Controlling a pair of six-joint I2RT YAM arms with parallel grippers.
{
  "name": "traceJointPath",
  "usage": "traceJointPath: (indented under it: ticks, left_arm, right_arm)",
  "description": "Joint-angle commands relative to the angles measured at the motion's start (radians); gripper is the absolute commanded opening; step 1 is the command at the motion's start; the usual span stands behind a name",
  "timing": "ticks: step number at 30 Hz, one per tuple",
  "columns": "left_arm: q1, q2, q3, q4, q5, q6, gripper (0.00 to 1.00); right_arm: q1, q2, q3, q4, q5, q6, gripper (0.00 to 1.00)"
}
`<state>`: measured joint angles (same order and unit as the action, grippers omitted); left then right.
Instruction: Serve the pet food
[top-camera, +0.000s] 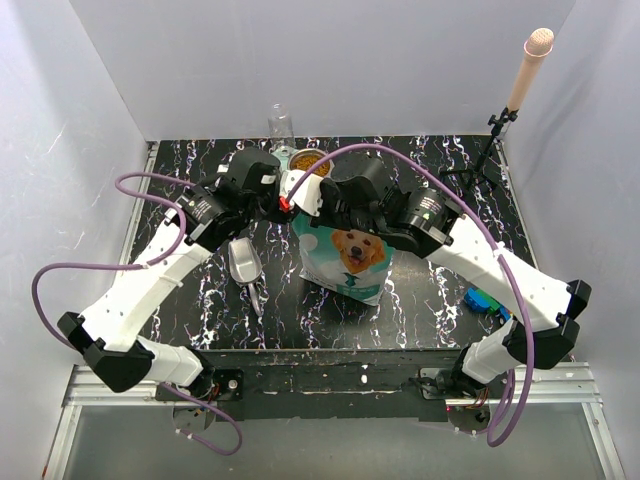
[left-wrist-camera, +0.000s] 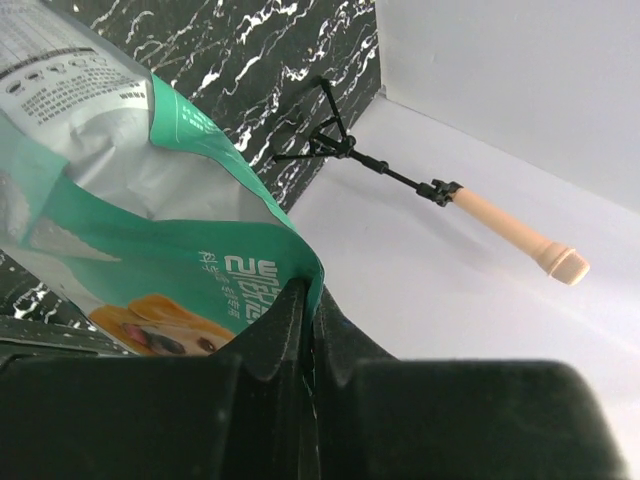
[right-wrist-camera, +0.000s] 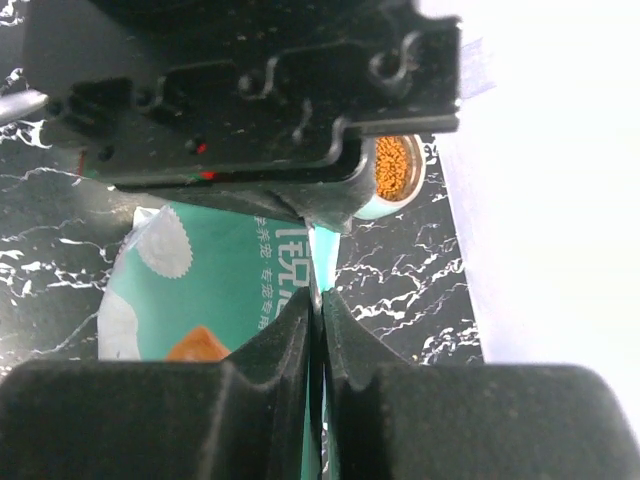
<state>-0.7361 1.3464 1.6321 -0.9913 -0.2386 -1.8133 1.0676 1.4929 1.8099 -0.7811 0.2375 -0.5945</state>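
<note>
The teal-and-white pet food bag (top-camera: 350, 255) with a golden retriever on it stands mid-table. My left gripper (left-wrist-camera: 310, 296) is shut on the bag's (left-wrist-camera: 150, 230) teal top edge. The right gripper (right-wrist-camera: 319, 300) is shut on the same top edge of the bag (right-wrist-camera: 220, 280), facing the left one. In the top view the left gripper (top-camera: 290, 203) and right gripper (top-camera: 320, 206) meet just above the bag. Brown kibble (right-wrist-camera: 390, 166) fills one steel bowl (top-camera: 309, 163) of the mint-green feeder behind the bag. The inside of the bag is hidden.
A grey scoop (top-camera: 243, 262) lies on the marble table left of the bag. A clear glass (top-camera: 281, 122) stands at the back wall. A black stand with a peach microphone sits at the back right, a blue object (top-camera: 482, 300) at the right front.
</note>
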Motion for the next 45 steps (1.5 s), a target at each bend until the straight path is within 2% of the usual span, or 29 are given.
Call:
traceJointPath:
  ticks: [1, 3, 8, 9, 11, 12, 14, 20, 21, 22, 24, 25, 27, 28, 31, 35, 36, 37, 38, 40, 41, 42, 45]
  left_arm:
    - [0.015, 0.02, 0.098, 0.01, -0.044, 0.04, 0.0]
    - [0.015, 0.026, 0.132, -0.012, -0.044, 0.034, 0.0]
    - [0.015, 0.03, 0.181, -0.055, -0.031, -0.003, 0.0]
    - [0.015, 0.027, 0.183, -0.058, -0.025, -0.009, 0.0]
    - [0.015, 0.025, 0.189, -0.07, -0.021, -0.014, 0.0]
    - [0.014, 0.023, 0.187, -0.079, -0.021, -0.018, 0.0]
    - [0.015, 0.02, 0.187, -0.09, -0.03, -0.026, 0.0]
    - [0.014, -0.006, 0.173, -0.096, -0.048, -0.038, 0.0]
    - [0.014, -0.006, 0.173, -0.095, -0.047, -0.041, 0.0]
    - [0.015, -0.009, 0.175, -0.093, -0.048, -0.041, 0.0]
    - [0.015, -0.009, 0.173, -0.093, -0.048, -0.044, 0.0]
    - [0.015, -0.009, 0.173, -0.092, -0.045, -0.044, 0.0]
    - [0.015, -0.007, 0.175, -0.093, -0.036, -0.043, 0.0]
    - [0.014, -0.007, 0.172, -0.09, -0.033, -0.044, 0.0]
    - [0.014, -0.01, 0.173, -0.086, -0.036, -0.044, 0.0]
    - [0.015, -0.032, 0.161, -0.092, -0.064, -0.047, 0.0]
    - [0.015, -0.038, 0.157, -0.09, -0.065, -0.053, 0.0]
    - [0.014, -0.041, 0.15, -0.089, -0.064, -0.052, 0.0]
    - [0.014, -0.044, 0.146, -0.089, -0.064, -0.055, 0.0]
    - [0.015, -0.049, 0.137, -0.081, -0.061, -0.06, 0.0]
    - [0.014, -0.049, 0.137, -0.081, -0.061, -0.06, 0.0]
    - [0.015, -0.05, 0.138, -0.083, -0.061, -0.061, 0.0]
    - [0.015, -0.05, 0.137, -0.079, -0.065, -0.061, 0.0]
  right_arm:
    - [0.011, -0.02, 0.023, 0.051, 0.046, -0.016, 0.25]
    - [0.011, -0.019, 0.011, 0.075, 0.068, -0.013, 0.32]
    - [0.011, -0.019, -0.021, 0.106, 0.126, -0.037, 0.33]
    - [0.009, -0.016, -0.018, 0.112, 0.144, -0.036, 0.26]
    - [0.009, -0.007, -0.008, 0.109, 0.169, -0.033, 0.04]
    - [0.009, -0.003, 0.0, 0.097, 0.169, -0.028, 0.01]
    - [0.008, -0.013, -0.003, 0.073, 0.189, 0.01, 0.01]
    - [-0.017, -0.048, 0.005, -0.046, 0.106, 0.055, 0.02]
    - [-0.015, -0.045, 0.003, -0.047, 0.112, 0.056, 0.18]
    - [-0.017, -0.046, -0.001, -0.047, 0.108, 0.062, 0.23]
    - [-0.018, -0.046, -0.023, -0.037, 0.138, 0.053, 0.24]
    - [-0.02, -0.045, -0.02, -0.035, 0.151, 0.053, 0.23]
    - [-0.02, -0.025, -0.003, -0.041, 0.187, 0.058, 0.07]
    - [-0.02, -0.011, 0.015, -0.047, 0.212, 0.068, 0.01]
    - [-0.021, 0.013, 0.063, -0.104, 0.276, 0.136, 0.01]
    - [-0.049, 0.012, 0.115, -0.199, 0.289, 0.255, 0.01]
    - [-0.052, 0.012, 0.126, -0.214, 0.295, 0.28, 0.04]
    - [-0.054, 0.018, 0.147, -0.237, 0.308, 0.3, 0.17]
    - [-0.054, 0.026, 0.164, -0.256, 0.333, 0.317, 0.22]
    - [-0.054, 0.027, 0.166, -0.276, 0.362, 0.334, 0.23]
    - [-0.054, 0.023, 0.161, -0.282, 0.368, 0.334, 0.19]
    - [-0.054, 0.023, 0.161, -0.3, 0.368, 0.338, 0.04]
    - [-0.054, 0.021, 0.164, -0.355, 0.368, 0.372, 0.01]
